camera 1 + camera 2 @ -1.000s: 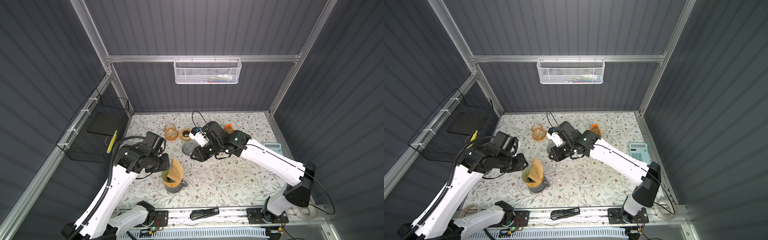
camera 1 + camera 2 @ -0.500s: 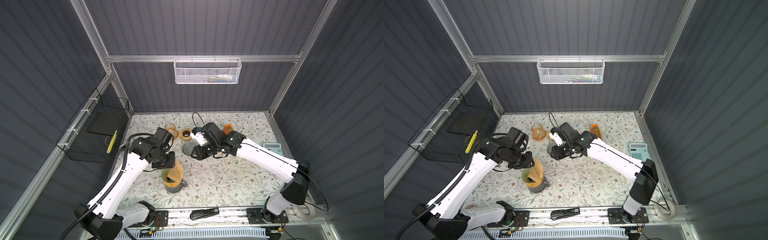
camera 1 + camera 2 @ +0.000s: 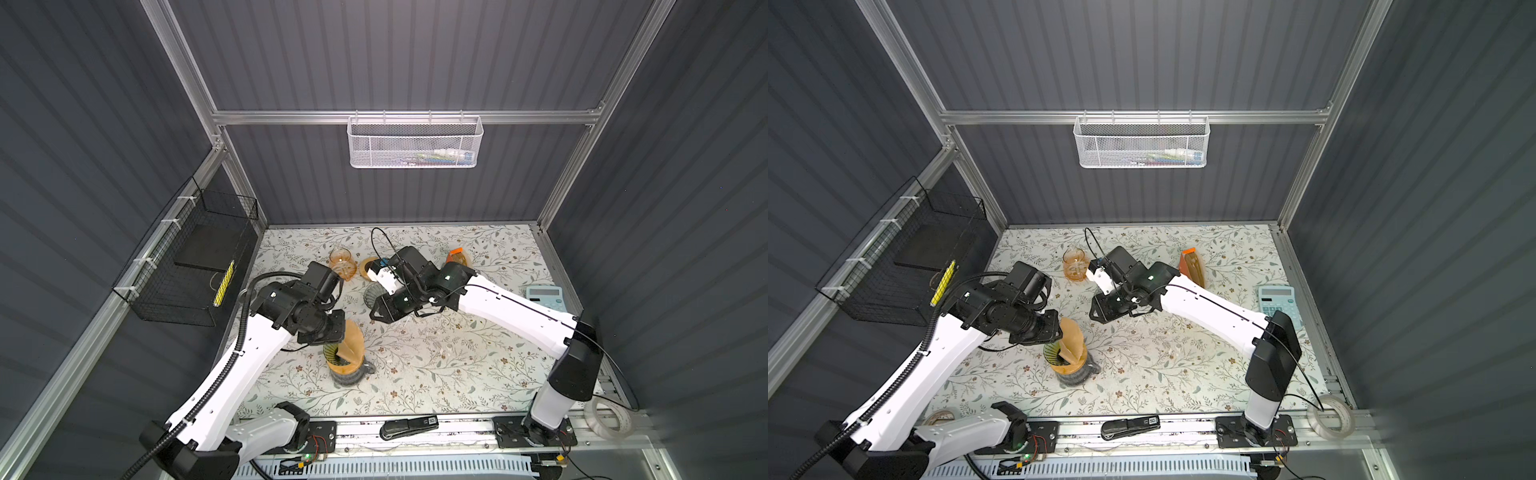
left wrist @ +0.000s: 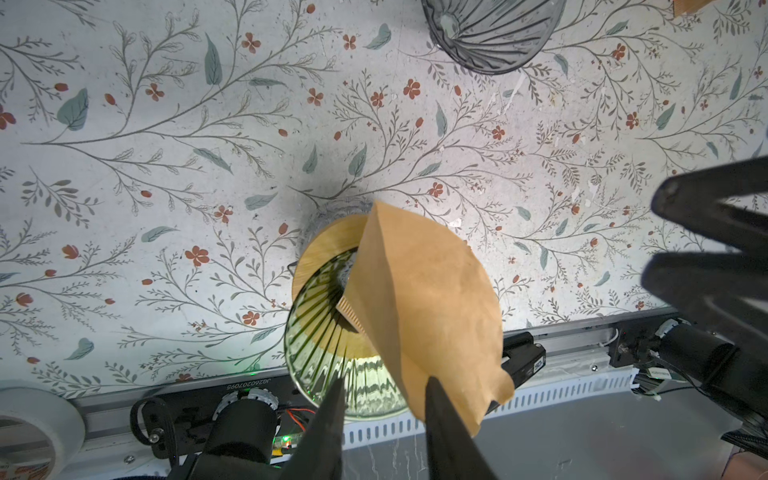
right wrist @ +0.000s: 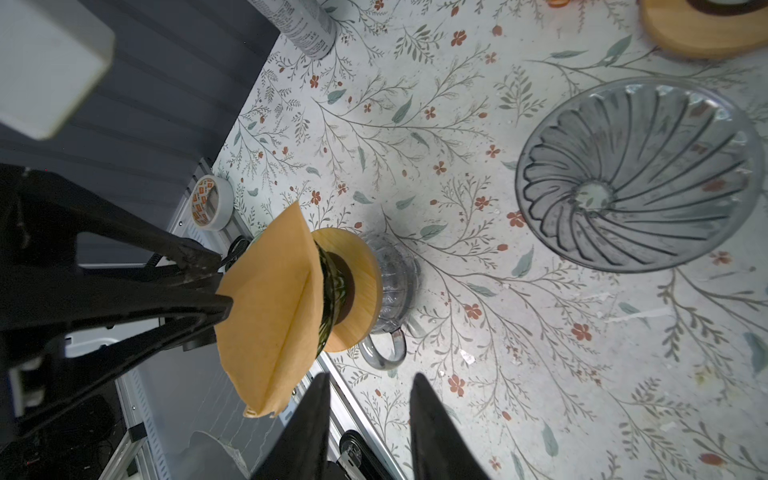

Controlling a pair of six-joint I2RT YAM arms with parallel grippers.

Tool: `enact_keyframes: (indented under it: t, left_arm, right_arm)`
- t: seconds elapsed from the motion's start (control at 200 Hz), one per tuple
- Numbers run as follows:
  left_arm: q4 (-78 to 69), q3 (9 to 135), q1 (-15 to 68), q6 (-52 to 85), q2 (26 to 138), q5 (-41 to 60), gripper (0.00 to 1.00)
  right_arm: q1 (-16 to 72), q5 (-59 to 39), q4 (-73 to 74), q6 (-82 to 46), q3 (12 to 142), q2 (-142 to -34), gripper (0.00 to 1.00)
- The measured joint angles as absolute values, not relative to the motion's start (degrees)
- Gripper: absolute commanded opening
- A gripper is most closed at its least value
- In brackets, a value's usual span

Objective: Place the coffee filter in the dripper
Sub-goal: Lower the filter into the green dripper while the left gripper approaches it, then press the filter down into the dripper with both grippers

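The coffee filter [image 3: 352, 343] leans half inside the dripper [image 3: 331, 354], unseated, near the desk's [image 3: 436, 365] front edge. The left gripper [image 4: 382, 399] and right gripper [image 5: 368, 386] both gape empty.

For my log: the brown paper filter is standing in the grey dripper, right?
No: the brown paper filter is standing in the green dripper; the grey dripper sits empty. Both wrist views show it.

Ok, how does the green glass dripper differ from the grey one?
The green ribbed glass dripper sits in a wooden collar on a clear glass server; the grey ribbed glass dripper rests bare on the floral mat. The green one holds a brown paper filter, leaning out; the grey one is empty. Both are ribbed glass cones.
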State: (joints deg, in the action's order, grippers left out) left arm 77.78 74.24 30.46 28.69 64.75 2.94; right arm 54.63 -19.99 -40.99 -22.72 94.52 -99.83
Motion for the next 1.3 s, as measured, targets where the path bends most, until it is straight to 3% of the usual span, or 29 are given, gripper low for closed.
enact_keyframes:
  t: [0.36,0.79,1.301]
  left_arm:
    - [78.39,71.18,30.46,29.12,61.56,2.57,0.32]
    - [79.00,68.88,30.46,30.24,57.74,2.11,0.32]
    - [79.83,67.77,30.46,30.63,57.08,1.48,0.31]
  right_arm:
    - [59.40,-20.56,-44.75,-20.69,102.13,-104.44,0.38]
    - [61.60,-16.16,-50.35,-19.00,108.51,-110.17,0.29]
    - [61.98,-15.33,-51.55,-19.03,108.81,-110.30,0.28]
